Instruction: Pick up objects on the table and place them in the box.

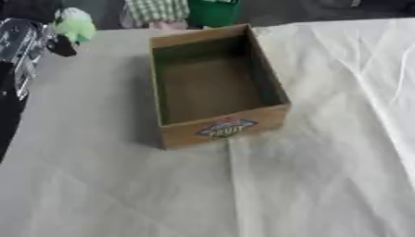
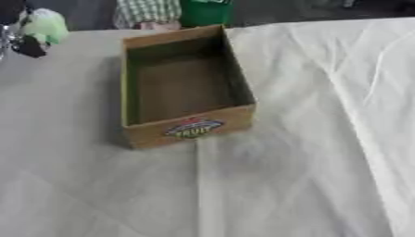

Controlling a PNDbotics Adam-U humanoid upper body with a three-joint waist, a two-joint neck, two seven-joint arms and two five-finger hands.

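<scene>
A brown cardboard box (image 1: 225, 126) with a colourful label on its front wall stands open in the middle of the table, and its inside looks bare. At the upper left my left hand (image 1: 58, 42) is raised above the table with its dark fingers curled round a pale green soft object (image 1: 77, 24). The hand is left of the box and level with its far end. My right hand shows in neither view.
A pale cloth (image 1: 340, 152) with creases covers the table. My left arm (image 1: 18, 51), black and silver, runs down the left edge. Beyond the far edge are a green container (image 1: 212, 11) and a checked cloth (image 1: 155, 10).
</scene>
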